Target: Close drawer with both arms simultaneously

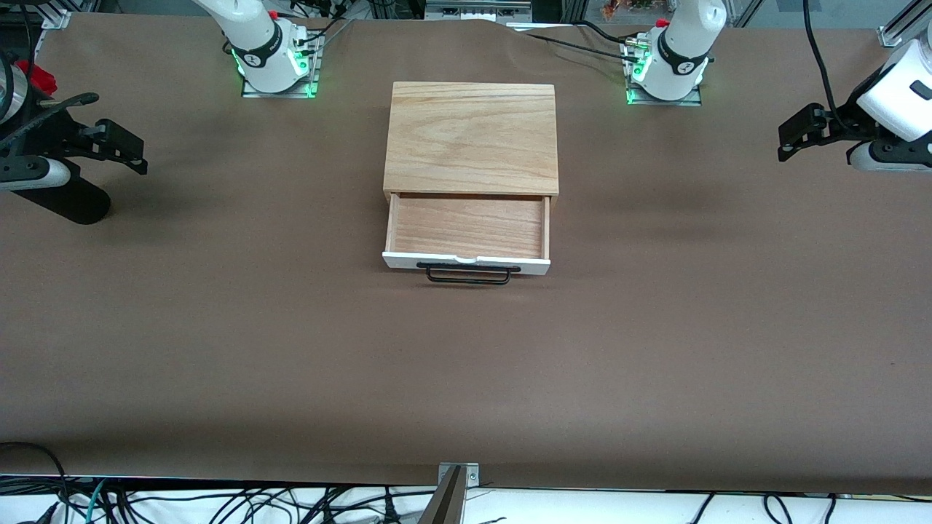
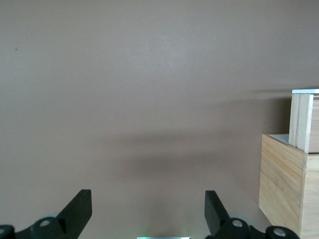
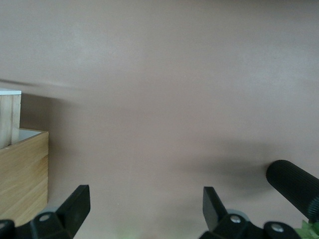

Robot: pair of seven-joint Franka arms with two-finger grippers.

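The light oak box (image 1: 472,138) stands mid-table between the arm bases. Its drawer (image 1: 467,227) is pulled out toward the front camera, empty, with a white front panel (image 1: 466,261) and a black wire handle (image 1: 468,274). My right gripper (image 1: 122,149) hangs open and empty over the table at the right arm's end. My left gripper (image 1: 799,135) hangs open and empty over the left arm's end. The left wrist view shows its open gripper (image 2: 148,200), the box's side (image 2: 284,186) and the drawer's side (image 2: 302,121). The right wrist view shows its open gripper (image 3: 144,200), the box (image 3: 22,174) and the drawer (image 3: 10,119).
A black cylinder (image 1: 65,200) lies under the right arm's wrist and also shows in the right wrist view (image 3: 294,186). The arm bases (image 1: 277,69) (image 1: 666,76) stand on each side of the box. Cables (image 1: 218,502) run along the table's front edge.
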